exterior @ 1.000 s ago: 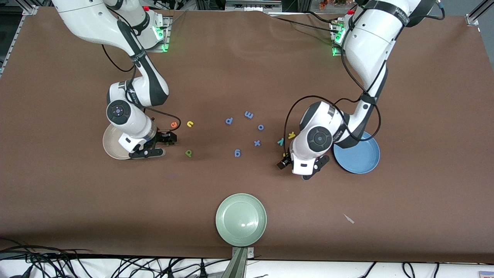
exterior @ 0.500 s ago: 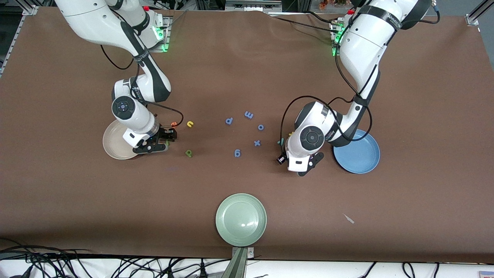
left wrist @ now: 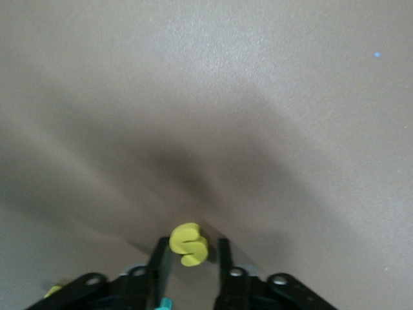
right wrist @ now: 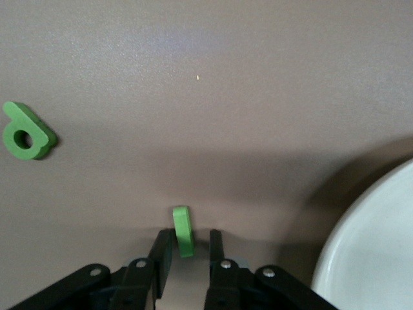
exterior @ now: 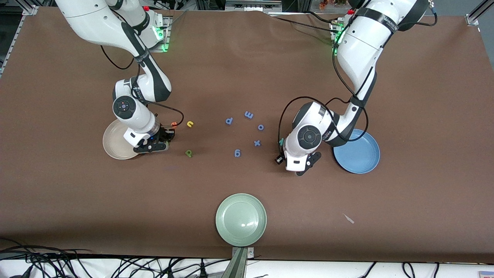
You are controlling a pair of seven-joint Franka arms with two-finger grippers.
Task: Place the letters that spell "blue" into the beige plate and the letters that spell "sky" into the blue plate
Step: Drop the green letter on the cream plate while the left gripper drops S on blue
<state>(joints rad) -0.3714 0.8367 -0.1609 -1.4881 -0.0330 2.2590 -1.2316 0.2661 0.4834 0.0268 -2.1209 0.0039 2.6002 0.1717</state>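
The green l (right wrist: 183, 230) stands on edge between the right gripper (right wrist: 186, 248)'s fingers (right wrist: 161, 253), which have narrowed onto it, low over the counter (exterior: 424, 96) beside the beige plate (exterior: 114, 144). The green b (exterior: 188, 153) lies nearer the front camera than the yellow u (exterior: 190, 124) and the orange e (exterior: 174, 124). Toward the left arm's end, the yellow s (left wrist: 188, 244) sits between the left gripper (left wrist: 190, 257)'s fingers (left wrist: 222, 255), narrowed around it, close to the blue plate (exterior: 357, 151). A sliver of the teal y (exterior: 281, 141) shows beside the left wrist. Five blue-purple letters (exterior: 247, 131) lie between the arms; the pale green plate (exterior: 241, 219) sits nearest the camera.
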